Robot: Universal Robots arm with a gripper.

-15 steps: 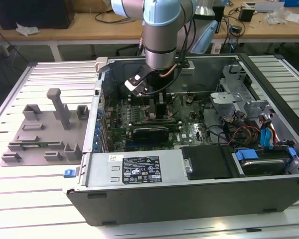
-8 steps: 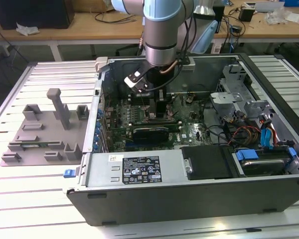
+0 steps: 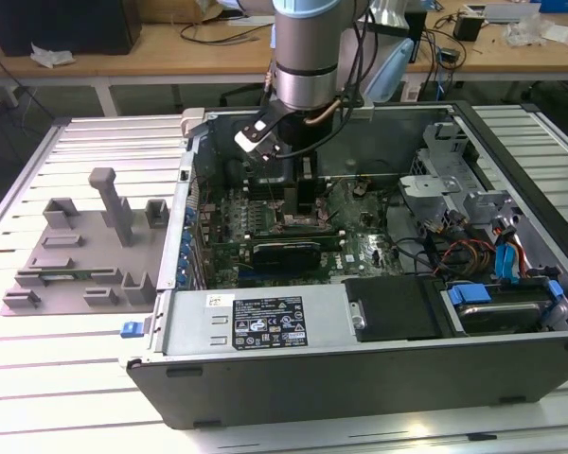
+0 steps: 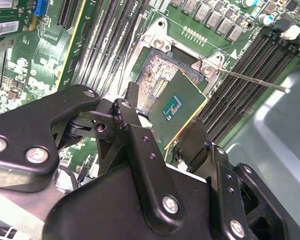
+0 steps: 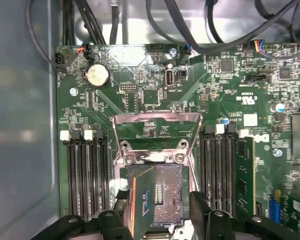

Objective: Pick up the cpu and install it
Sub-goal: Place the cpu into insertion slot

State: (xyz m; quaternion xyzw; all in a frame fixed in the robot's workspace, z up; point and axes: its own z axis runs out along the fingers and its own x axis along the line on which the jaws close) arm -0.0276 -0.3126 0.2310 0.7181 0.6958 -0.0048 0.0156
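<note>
My gripper [image 4: 162,121] is part open around the cpu [image 4: 179,107], a flat square chip leaning tilted with its green underside showing. It rests on the open dark socket [image 4: 155,75] on the motherboard, one edge low near the socket and the other raised. In the first wrist view the cpu [image 5: 142,200] stands at a slant between the black fingers [image 5: 121,202], over the socket [image 5: 167,200]. The socket's metal load plate [image 5: 157,127] is flipped open. In the exterior view the gripper [image 3: 295,194] reaches down inside the computer case [image 3: 265,326], over the motherboard's middle.
The thin socket lever [image 4: 250,80] sticks out beside the socket. Memory slots [image 5: 85,170] flank it on both sides. A black card [image 3: 284,253] lies in front of the socket; cables and drive cage [image 3: 473,218] fill the exterior view's right. A grey fixture tray [image 3: 85,246] sits left of the case.
</note>
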